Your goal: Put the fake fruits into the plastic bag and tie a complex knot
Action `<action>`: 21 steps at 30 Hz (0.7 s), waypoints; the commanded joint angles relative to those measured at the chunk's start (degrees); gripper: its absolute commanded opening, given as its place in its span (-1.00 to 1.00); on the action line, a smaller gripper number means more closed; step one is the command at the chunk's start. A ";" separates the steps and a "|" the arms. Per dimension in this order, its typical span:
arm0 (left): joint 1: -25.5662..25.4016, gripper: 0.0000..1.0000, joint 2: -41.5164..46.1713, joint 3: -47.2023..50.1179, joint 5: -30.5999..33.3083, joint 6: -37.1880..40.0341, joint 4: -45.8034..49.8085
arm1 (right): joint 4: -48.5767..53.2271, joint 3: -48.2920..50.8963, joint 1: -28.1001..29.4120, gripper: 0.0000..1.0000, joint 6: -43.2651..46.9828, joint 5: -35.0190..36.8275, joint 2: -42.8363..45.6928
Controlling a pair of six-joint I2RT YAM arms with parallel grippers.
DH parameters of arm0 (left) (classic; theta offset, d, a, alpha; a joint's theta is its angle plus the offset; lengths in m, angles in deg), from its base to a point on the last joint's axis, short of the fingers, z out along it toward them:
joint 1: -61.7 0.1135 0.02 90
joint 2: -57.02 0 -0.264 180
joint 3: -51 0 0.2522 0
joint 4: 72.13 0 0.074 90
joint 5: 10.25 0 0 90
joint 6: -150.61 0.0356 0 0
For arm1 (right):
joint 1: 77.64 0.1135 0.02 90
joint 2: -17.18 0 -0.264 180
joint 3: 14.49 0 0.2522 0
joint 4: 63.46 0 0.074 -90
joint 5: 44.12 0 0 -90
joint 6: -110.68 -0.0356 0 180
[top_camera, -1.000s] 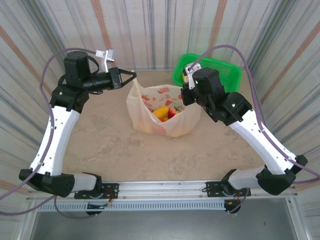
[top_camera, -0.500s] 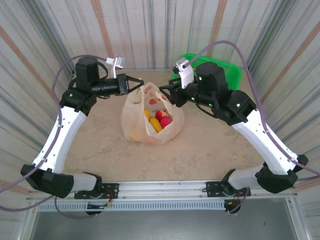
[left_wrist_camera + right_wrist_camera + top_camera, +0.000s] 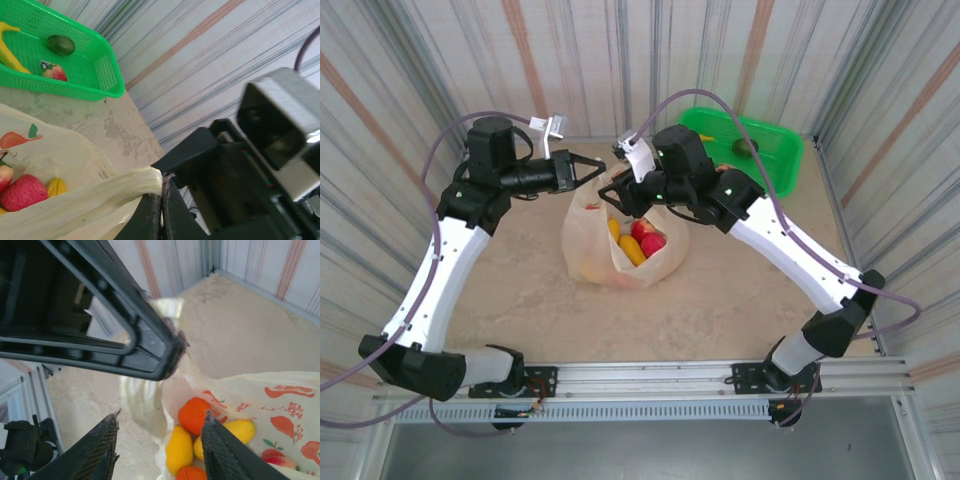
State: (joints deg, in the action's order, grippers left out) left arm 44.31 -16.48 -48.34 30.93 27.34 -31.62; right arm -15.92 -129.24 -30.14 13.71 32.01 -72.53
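Two claws met above the bag [image 3: 588, 240] on the table [image 3: 520, 290] in the overhead view; the left claw [image 3: 604, 168] was pinched tight on the bag's handle [image 3: 610, 178], and the right claw [image 3: 618, 196] hung just beside it over the bag's mouth; red and yellow fruits [image 3: 638, 240] lay inside the bag; a green basket [image 3: 775, 165] stood well apart by the far right corner with an avocado [image 3: 745, 147] in it. From the left wrist, the left claw [image 3: 161, 182] had its fingers closed together on the bunched pale handle [image 3: 100, 195]; the bag [image 3: 60, 150] sagged below with fruits [image 3: 22, 192] showing, and the basket [image 3: 95, 70] held the avocado [image 3: 61, 45], a banana [image 3: 7, 47] and a red fruit [image 3: 55, 72]. From the right wrist, the right claw [image 3: 161, 417] stood with its fingers apart, gripping nothing, over the bag [image 3: 280, 405]; orange and yellow fruits [image 3: 195, 415] sat beneath; the left claw [image 3: 172, 352] crossed above, its tip on the handle [image 3: 167, 305].
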 commanded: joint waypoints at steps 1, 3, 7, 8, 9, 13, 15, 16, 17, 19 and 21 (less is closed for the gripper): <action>-0.37 -0.90 1.57 0.66 -0.04 0.58 -1.19 | -2.08 -3.23 -1.05 -0.11 -0.50 -3.50 -1.33; -0.38 -0.90 1.58 0.86 0.03 0.75 -1.18 | -2.53 -3.69 -1.34 -0.18 -0.91 -4.55 -1.90; -0.46 -0.90 1.46 1.61 1.15 1.80 -0.77 | -2.80 -4.53 -1.42 -0.27 -1.54 -5.38 -2.55; -0.46 -0.90 1.37 1.69 1.18 1.81 -0.73 | -2.48 -4.96 -1.49 -0.36 -1.53 -5.47 -2.88; -0.53 -0.90 1.22 1.65 1.11 1.81 -0.81 | -2.02 -5.54 -1.61 -0.51 -1.64 -5.58 -3.29; -1.16 -0.82 1.07 0.95 0.85 2.72 -0.74 | -0.57 -8.23 -2.67 -1.00 -2.18 -6.59 -4.35; -1.08 -0.62 1.46 0.30 1.54 3.84 0.37 | -0.38 -7.70 -2.95 -1.00 -2.06 -6.87 -3.91; -1.11 -0.49 1.88 0.00 2.55 4.62 1.11 | -0.54 -7.12 -3.14 -1.00 -1.92 -7.25 -3.41; -1.01 -0.38 2.45 -0.05 3.56 5.50 1.67 | -0.80 -6.94 -3.33 -1.00 -1.79 -7.89 -2.92; -0.57 -0.16 4.04 0.29 5.38 6.91 2.08 | -1.33 -3.70 -3.87 -1.00 -1.56 -9.23 -1.92; -0.28 0.10 6.08 1.08 7.29 8.17 1.68 | -2.18 -1.82 -4.56 -1.00 -1.64 -10.75 -0.87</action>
State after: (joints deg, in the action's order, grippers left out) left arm 43.96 -14.73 -47.33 35.61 31.93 -30.88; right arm -16.80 -133.24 -33.72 12.14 24.32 -75.57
